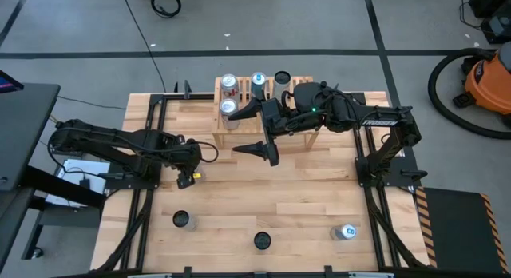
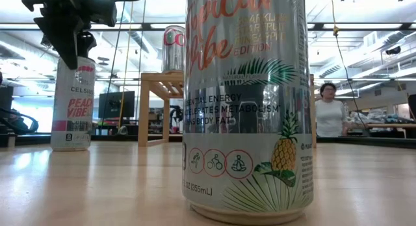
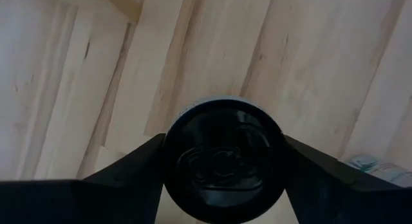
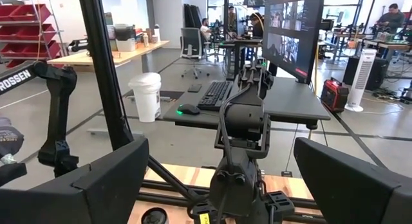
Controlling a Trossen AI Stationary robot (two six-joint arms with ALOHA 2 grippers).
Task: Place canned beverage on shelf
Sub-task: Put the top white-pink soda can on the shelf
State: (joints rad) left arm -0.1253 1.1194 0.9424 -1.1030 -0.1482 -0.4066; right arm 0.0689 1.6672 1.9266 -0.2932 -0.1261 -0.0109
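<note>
My left pincer [image 1: 189, 176] points straight down over an upright can [image 3: 222, 163] that stands on the tabletop [image 1: 303, 198], off the shelf's left front corner and apart from it. The can's dark top sits right between my two fingers [image 3: 129, 169]. They flank it closely, but whether they are already pressing on it I cannot tell. In the low view this pincer [image 2: 68, 47] comes down onto the top of that pink-lettered can [image 2: 71, 102]. My left arm [image 1: 120, 146] lies low and stretched out from the table's left side, with the wrist bent down at its end.

My right pincer [image 1: 255, 132] hangs spread wide, holding nothing, just in front of the shelf [image 1: 242, 94]. That arm [image 1: 351, 114] is folded in from the right and reaches across the shelf's right end.

On the shelf's slatted top stand four cans: three along the back [image 1: 258, 82] and one nearer the front at its left end [image 1: 228, 109]. Well in front of the shelf, near the table's edge, three more cans [image 1: 182, 220] stand upright.
</note>
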